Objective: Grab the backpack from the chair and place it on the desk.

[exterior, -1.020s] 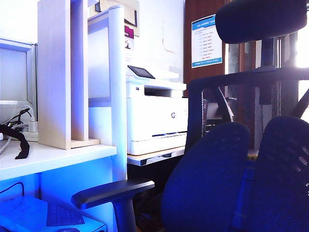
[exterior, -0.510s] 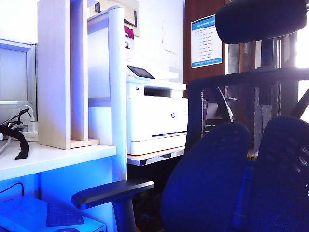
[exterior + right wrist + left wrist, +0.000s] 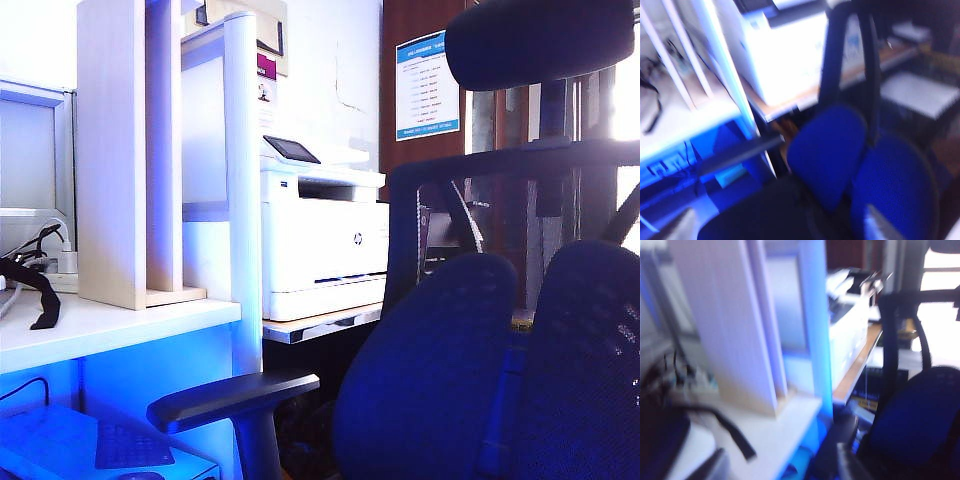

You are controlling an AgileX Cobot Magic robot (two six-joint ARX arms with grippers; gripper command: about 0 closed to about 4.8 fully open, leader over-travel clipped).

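Neither gripper shows in the exterior view. In the blurred left wrist view a dark bulky shape, seemingly the backpack [image 3: 655, 440], lies on the white desk [image 3: 782, 422], cut off by the frame edge. My left gripper [image 3: 780, 471] hangs open over the desk's front edge beside it, with nothing between its fingers. The chair [image 3: 430, 370] stands right of the desk [image 3: 120, 328]. My right gripper [image 3: 777, 230] is open above the chair [image 3: 830, 150] and its dark seat, holding nothing.
A thin black strap [image 3: 35, 290] trails over the desk top. A tall pale shelf divider [image 3: 130, 150] stands on the desk. A white printer [image 3: 320, 240] sits on a wood-edged table behind. The chair's armrest [image 3: 230, 395] juts toward the desk.
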